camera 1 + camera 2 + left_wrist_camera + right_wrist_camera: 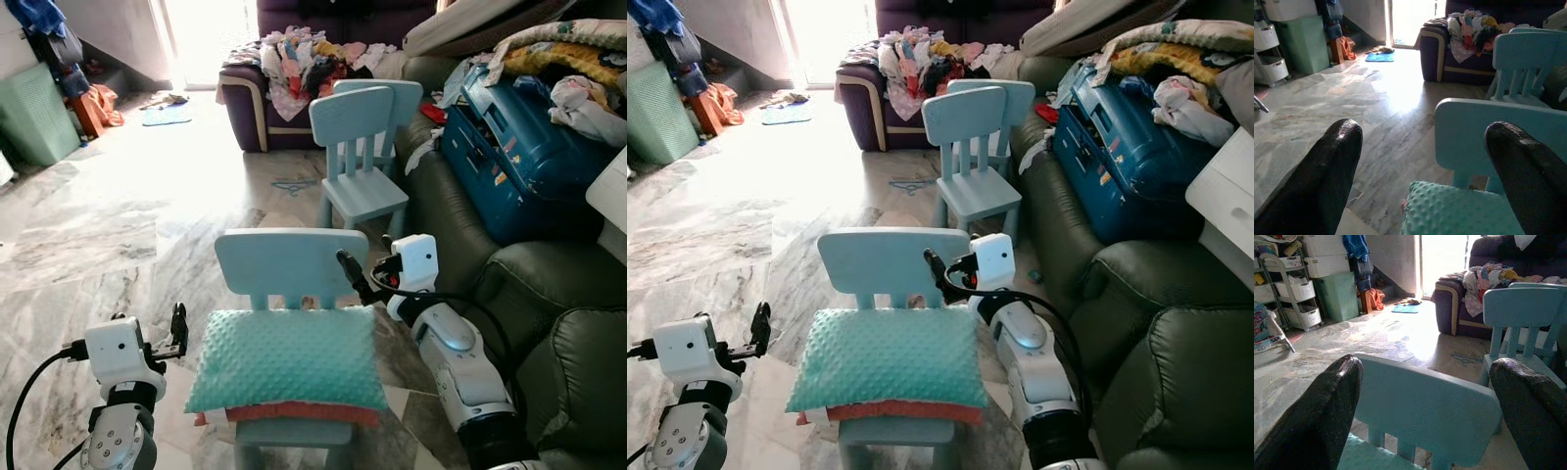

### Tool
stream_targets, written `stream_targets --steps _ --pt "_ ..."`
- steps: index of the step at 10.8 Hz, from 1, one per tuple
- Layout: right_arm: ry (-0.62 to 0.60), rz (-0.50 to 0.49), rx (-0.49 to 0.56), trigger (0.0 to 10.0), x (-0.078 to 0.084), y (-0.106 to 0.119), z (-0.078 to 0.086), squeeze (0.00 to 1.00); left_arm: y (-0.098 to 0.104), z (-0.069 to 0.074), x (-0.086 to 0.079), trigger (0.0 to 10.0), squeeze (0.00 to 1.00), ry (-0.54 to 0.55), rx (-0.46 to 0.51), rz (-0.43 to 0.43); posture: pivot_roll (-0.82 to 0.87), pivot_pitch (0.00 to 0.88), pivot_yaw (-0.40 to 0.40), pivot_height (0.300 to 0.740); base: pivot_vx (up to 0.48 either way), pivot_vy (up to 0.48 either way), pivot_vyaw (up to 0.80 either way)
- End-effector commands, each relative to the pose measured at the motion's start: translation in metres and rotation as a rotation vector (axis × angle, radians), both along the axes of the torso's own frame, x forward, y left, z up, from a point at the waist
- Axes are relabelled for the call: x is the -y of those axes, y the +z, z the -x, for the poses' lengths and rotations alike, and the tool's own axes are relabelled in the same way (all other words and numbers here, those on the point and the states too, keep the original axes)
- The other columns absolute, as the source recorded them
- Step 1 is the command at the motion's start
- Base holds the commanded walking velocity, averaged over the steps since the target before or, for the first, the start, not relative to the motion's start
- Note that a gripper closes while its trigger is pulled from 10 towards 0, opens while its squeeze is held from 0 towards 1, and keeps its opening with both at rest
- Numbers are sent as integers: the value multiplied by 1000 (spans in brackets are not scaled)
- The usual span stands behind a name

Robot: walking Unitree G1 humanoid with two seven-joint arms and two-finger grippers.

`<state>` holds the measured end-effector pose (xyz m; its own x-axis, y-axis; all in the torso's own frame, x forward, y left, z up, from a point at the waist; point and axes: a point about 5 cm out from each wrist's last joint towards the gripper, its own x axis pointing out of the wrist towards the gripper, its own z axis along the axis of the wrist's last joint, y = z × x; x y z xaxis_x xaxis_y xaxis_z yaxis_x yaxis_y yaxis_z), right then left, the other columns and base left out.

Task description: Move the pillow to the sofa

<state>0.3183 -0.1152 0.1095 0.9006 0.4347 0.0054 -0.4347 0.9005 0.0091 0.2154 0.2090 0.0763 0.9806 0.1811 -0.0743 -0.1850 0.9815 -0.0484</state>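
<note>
A mint-green pillow with a bumpy, dotted surface lay flat on the seat of a small pale-blue chair. It was roughly rectangular and soft-edged, and it rested on top of a thinner coral-red cushion whose edge peeked out beneath it (the two were stacked, touching).

The left gripper hovered just beside the pillow's left edge, a little above the seat and not touching it; in the left wrist view its two black fingers stood wide apart, with the pillow's corner and the chair back seen between them. The right gripper sat at the pillow's far right corner, close to the chair's backrest, with fingers likewise spread apart in the right wrist view and the backrest framed between them. Neither gripper held anything.

The chair stood on a glossy grey-and-white marble floor, bright with glare from a doorway at the back. A second blue chair stood farther ahead. To the right ran a dark green leather sofa, carrying a blue suitcase and heaped bedding. A purple armchair piled with clothes stood at the back, and a green bin stood at the far left.
</note>
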Motion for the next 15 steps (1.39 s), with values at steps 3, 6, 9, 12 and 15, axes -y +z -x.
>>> stream_targets --steps 3,6,9,12,15 --pt "8 0 15 10000 -3 4 0 0 3 1 -4 10000 0 30 -4 -5 -134 17 29 740 198 175 0" --pt "10 3 16 10000 -3 5 0 0 1 0 -3 10000 0 37 -8 3 -136 17 25 740 0 0 0" --pt "11 7 14 10000 -2 5 1 0 -1 -1 -1 10000 0 45 -20 1 -139 18 25 740 0 0 0" --pt "33 6 -14 10000 -6 2 2 0 -4 -2 -4 10000 0 56 -35 0 -139 31 22 740 0 0 0" --pt "44 4 -49 10000 -5 -4 10 0 -10 12 -3 10000 0 54 -62 -4 -129 67 18 740 0 0 0"
